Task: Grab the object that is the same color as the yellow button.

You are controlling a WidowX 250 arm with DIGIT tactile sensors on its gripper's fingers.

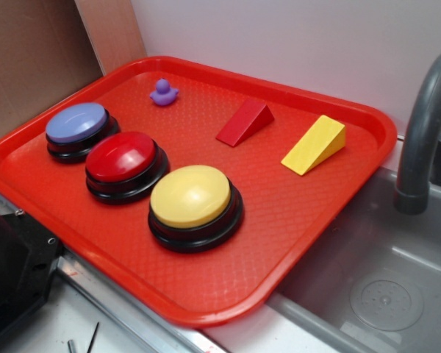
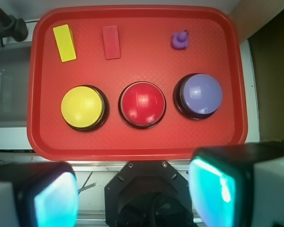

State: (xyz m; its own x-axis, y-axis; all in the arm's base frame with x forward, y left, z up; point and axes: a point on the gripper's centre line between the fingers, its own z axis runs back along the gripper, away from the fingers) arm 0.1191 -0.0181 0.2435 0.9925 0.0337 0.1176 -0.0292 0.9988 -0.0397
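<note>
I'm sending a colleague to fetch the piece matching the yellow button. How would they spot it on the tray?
On the red tray, a row of three dome buttons faces a back row of small items. The yellow wedge lies in the corner nearest the grey faucet, behind the yellow button. The red wedge beside it shares its ramp shape; only colour differs.

White wall [image 1: 294,37] behind; brown cardboard panel [image 1: 29,59] at far left. Grey sink basin [image 1: 382,287] with round drain [image 1: 386,300] and dark grey faucet [image 1: 426,125] to the right. Even, soft light.

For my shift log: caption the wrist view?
Open gripper above red tray: yellow wedge far-left, behind yellow button.
</note>
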